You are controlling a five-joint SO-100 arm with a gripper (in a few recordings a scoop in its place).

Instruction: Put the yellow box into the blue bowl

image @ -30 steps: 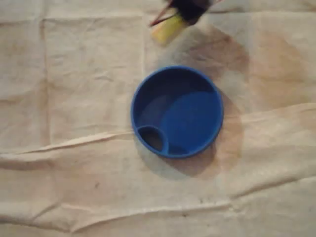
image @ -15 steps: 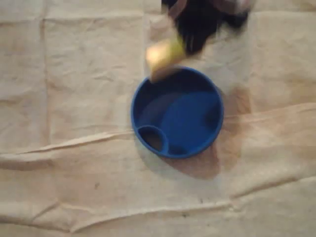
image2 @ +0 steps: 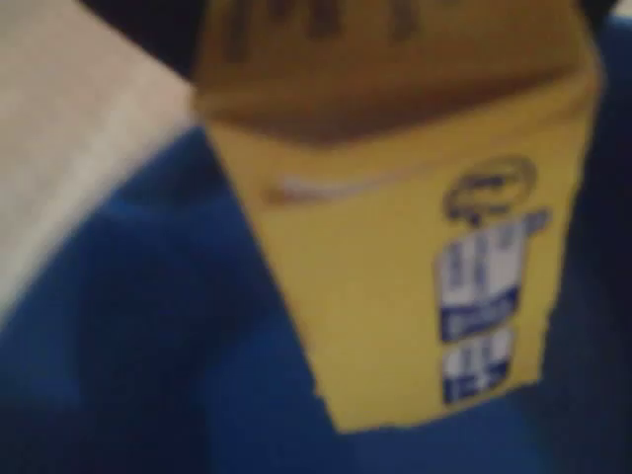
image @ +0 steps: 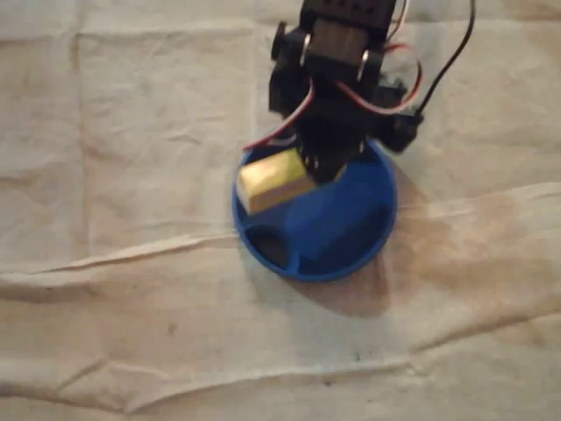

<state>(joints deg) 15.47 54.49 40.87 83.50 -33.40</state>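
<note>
The yellow box (image: 273, 180) is being pinched by the claw (image: 317, 165) over the left rim of the blue bowl (image: 351, 237). The drop is likely being set up; a nudge toward the bowl's middle is being called for.

yellow box (image2: 395, 247), print blurred, unreadable

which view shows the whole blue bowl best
Overhead view: the blue bowl shows nearly whole, the arm covering its upper edge. In the wrist view it is blurred blue behind the yellow box.
</note>
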